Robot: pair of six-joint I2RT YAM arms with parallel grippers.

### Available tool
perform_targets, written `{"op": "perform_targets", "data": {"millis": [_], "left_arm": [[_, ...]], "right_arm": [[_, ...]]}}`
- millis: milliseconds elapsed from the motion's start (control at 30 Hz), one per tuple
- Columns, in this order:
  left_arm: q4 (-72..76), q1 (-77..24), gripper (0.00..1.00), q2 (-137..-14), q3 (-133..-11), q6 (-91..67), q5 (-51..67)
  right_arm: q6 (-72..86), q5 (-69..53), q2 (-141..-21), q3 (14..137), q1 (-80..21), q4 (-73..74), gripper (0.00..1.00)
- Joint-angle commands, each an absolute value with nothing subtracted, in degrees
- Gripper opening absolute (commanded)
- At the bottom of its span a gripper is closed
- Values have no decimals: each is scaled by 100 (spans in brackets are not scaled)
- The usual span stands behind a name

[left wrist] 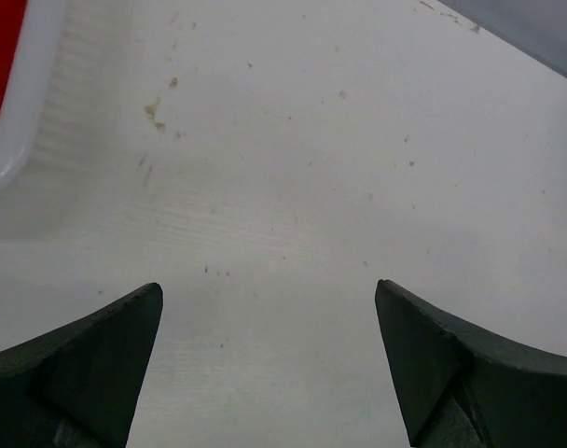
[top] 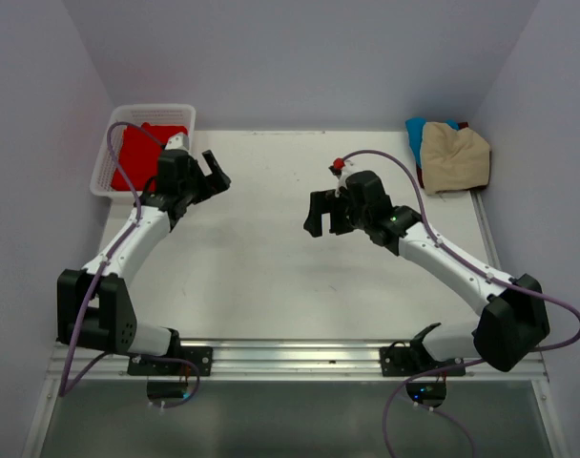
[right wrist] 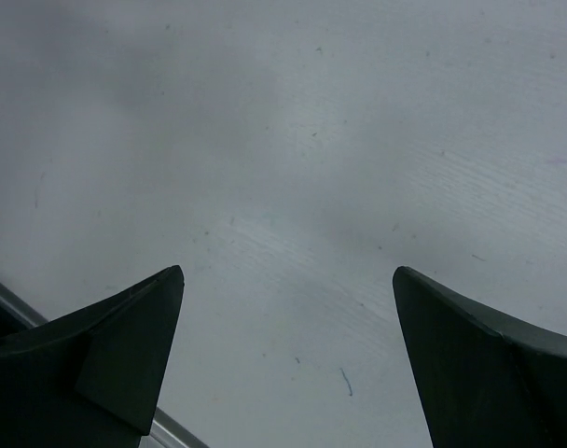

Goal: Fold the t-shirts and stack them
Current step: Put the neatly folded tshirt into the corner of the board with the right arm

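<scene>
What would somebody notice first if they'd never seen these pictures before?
Probably the bright red shirt in the white basket at the table's far left corner. Next, the left pincer and right pincer, both open and holding nothing over the middle of the table. At the far right edge, a tan shirt is heaped with a blue shirt.

A white worktop (top: pixel 271 286) sits in an alcove of plain, pale lavender-grey walls (top: pixel 300 57) at the back and on both sides. The light is soft and even, casting only faint shadows. A silver metal rail (top: pixel 290 351) runs along the near edge, and small brown specks (left wrist: pixel 158 110) mark the surface.
</scene>
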State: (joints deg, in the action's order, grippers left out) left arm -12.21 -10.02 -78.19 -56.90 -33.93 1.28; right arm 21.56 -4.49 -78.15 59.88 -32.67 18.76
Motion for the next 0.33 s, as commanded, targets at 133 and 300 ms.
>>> {"op": "perform_targets", "data": {"millis": [133, 300], "left_arm": [[-1283, -677, 100, -8709, -6601, -3594, 158], [-1116, -642, 100, -8763, -6583, -3595, 62]], "right_arm": [[2074, -484, -7251, 5819, -3893, 1899, 99], [2171, -475, -7339, 5853, -4042, 2012, 99]]}}
